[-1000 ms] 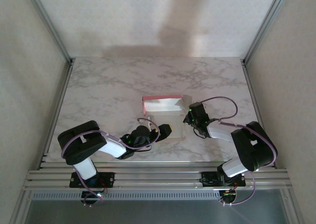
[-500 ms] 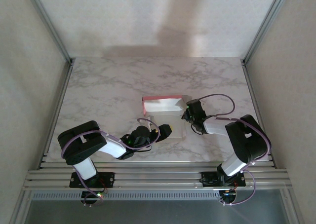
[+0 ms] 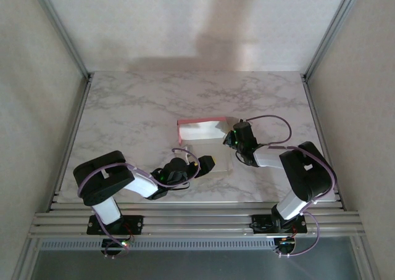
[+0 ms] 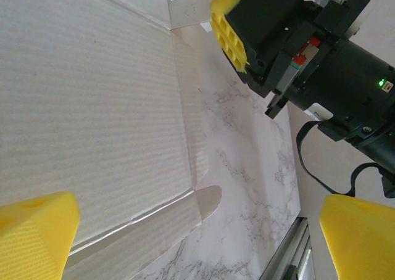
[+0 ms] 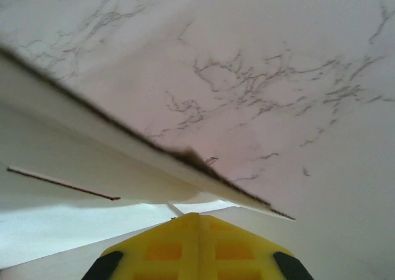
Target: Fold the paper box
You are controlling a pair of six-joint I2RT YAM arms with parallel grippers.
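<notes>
The left jaws stand wide apart, their yellow fingertips [image 4: 34, 230] low over the white panel of the thin-card paper box [image 3: 217, 153]. The right jaws are pressed together at the box's right edge, just beside its raised far flap [image 3: 202, 132], which is white in front and pink along the top. The box lies on the grey-veined marble counter [image 3: 136, 107], between the two arms.

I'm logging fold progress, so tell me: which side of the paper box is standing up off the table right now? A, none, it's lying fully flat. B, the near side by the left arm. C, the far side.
C: in the top view the paper box has its far flap standing up, pink showing along its top edge, while the near part lies flat on the table.
</notes>
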